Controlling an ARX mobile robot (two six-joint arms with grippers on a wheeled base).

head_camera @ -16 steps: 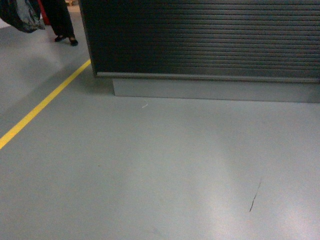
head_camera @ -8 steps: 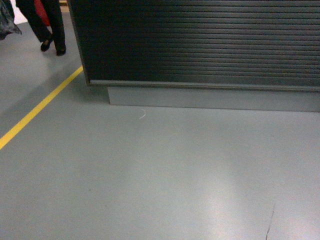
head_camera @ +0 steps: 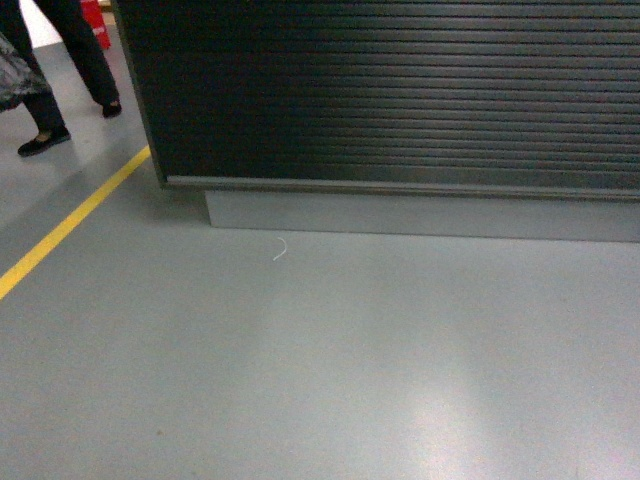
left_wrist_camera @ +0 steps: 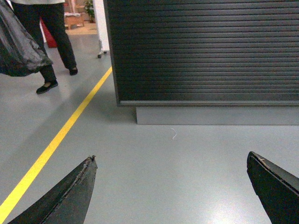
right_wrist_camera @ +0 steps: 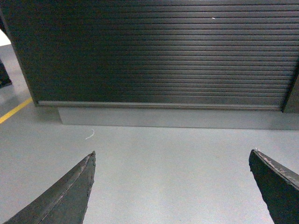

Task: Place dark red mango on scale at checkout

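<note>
The checkout (head_camera: 400,95) fills the top of the head view: a dark counter with a horizontally ribbed front on a grey plinth (head_camera: 420,215). It also shows in the left wrist view as the checkout (left_wrist_camera: 201,51) and in the right wrist view as the checkout (right_wrist_camera: 154,51). The dark red mango and the scale are out of view. My left gripper (left_wrist_camera: 171,159) is open over bare grey floor, nothing between its fingers. My right gripper (right_wrist_camera: 172,154) is open too, also holding nothing. Neither gripper shows in the head view.
A yellow floor line (head_camera: 70,225) runs diagonally at the left, past the counter's corner. A person in dark trousers (left_wrist_camera: 46,46) with a dark bag (left_wrist_camera: 18,49) walks at the far left. A small white scrap (head_camera: 280,248) lies on the floor before the plinth.
The counter has shifted left and grown nearer in the head view, its plinth lower in frame. The person at the left has stepped on. The floor scratch at the lower right has left the view.
</note>
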